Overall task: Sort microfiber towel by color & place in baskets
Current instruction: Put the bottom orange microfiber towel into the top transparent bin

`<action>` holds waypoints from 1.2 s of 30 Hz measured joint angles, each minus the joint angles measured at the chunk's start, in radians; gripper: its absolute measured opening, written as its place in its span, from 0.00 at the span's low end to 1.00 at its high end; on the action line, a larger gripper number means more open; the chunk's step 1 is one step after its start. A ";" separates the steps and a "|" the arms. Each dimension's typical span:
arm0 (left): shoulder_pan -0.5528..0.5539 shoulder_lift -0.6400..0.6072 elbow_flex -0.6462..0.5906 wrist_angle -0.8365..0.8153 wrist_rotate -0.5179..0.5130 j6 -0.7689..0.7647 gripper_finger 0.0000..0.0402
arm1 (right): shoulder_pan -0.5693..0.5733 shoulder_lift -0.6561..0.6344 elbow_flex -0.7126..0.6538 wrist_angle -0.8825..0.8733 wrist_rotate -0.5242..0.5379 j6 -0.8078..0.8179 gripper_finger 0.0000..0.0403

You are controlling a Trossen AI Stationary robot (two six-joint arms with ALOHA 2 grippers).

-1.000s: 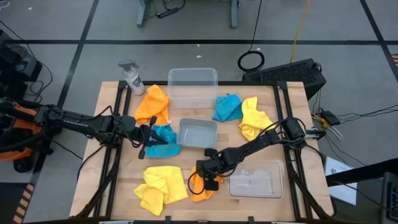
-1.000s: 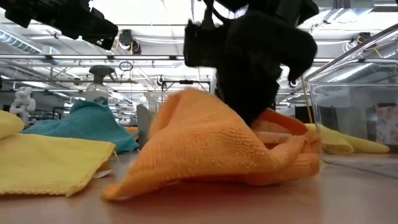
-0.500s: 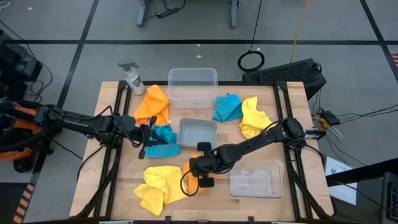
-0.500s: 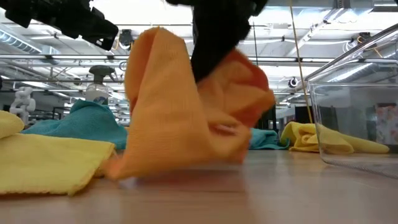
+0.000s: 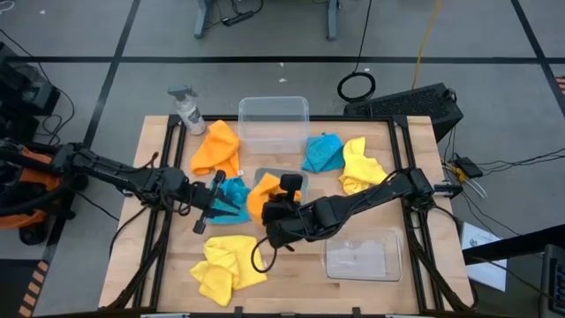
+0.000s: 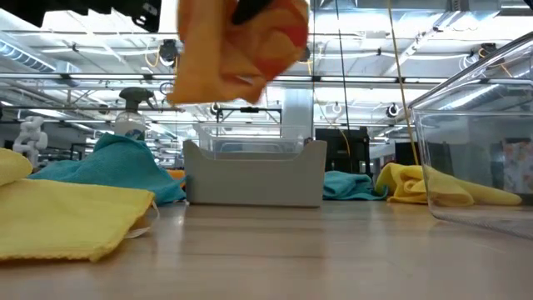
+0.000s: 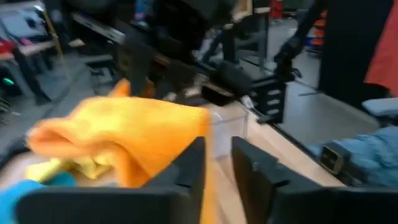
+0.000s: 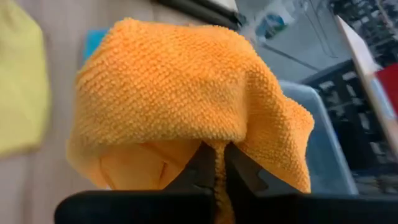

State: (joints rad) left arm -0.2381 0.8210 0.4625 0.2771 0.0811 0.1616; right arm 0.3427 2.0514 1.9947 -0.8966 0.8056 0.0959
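Observation:
My right gripper (image 5: 269, 210) is shut on an orange towel (image 5: 262, 198), which hangs in the air over the near left corner of the small greyish basket (image 5: 287, 177); the low view shows this towel (image 6: 237, 50) high above that basket (image 6: 254, 171). My left gripper (image 5: 212, 203) is open beside a turquoise towel (image 5: 235, 196) lying on the table, and I see no touch. A second orange towel (image 5: 216, 148), a second turquoise one (image 5: 324, 152) and two yellow ones (image 5: 360, 168) (image 5: 228, 265) lie rumpled on the table. My right gripper pinches a fold of the orange towel (image 8: 216, 148) between its two fingers. The cloth bunches and drapes over the fingertips (image 8: 202, 163), which hides whether one layer or several are held. The towel is lifted clear of the table and hangs slack.
A large clear basket (image 5: 274, 124) stands at the far middle and another (image 5: 362, 256) at the near right, both showing no towels. A spray bottle (image 5: 187, 110) stands at the far left corner. Black frame rails (image 5: 168, 159) run along both table sides.
My right gripper has lifted the orange towel off the table near the near edge and carried it up and toward the far left, to the small greyish basket. The towel went from lying rumpled to hanging bunched and clear. My left gripper has risen a little.

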 joint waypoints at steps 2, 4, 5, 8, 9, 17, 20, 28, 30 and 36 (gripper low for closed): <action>-0.005 0.019 0.000 0.025 -0.055 0.003 0.34 | 0.000 0.006 0.000 0.055 -0.023 0.032 0.01; -0.004 0.039 0.000 0.032 -0.089 0.010 0.43 | 0.005 0.022 -0.006 0.131 -0.027 0.045 0.01; -0.005 0.050 0.000 0.032 -0.092 0.013 0.47 | 0.008 0.034 -0.010 0.162 -0.016 0.038 0.01; -0.005 0.084 0.000 0.033 -0.094 0.013 0.59 | 0.013 0.080 -0.014 0.273 0.021 -0.029 0.01; -0.005 0.095 0.000 0.040 -0.094 0.013 0.63 | 0.013 0.089 -0.015 0.312 0.027 -0.057 0.01; -0.005 0.156 0.000 0.054 -0.167 0.054 0.78 | 0.005 0.113 -0.014 0.395 -0.001 -0.136 0.01; -0.005 0.167 0.000 0.051 -0.176 0.057 0.78 | 0.014 0.104 -0.014 0.384 0.005 -0.130 0.01; -0.011 0.168 0.000 0.049 -0.133 0.063 0.79 | 0.039 0.100 -0.014 0.385 0.007 -0.138 0.01; -0.014 0.168 0.000 0.046 -0.122 0.074 0.78 | 0.041 0.100 -0.013 0.385 0.006 -0.138 0.01; -0.031 0.168 0.000 0.030 -0.113 0.139 0.71 | 0.042 0.100 -0.013 0.400 0.006 -0.138 0.01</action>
State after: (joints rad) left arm -0.2693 0.9890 0.4625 0.3073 -0.0316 0.3003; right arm 0.3847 2.1513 1.9820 -0.4965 0.8116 -0.0418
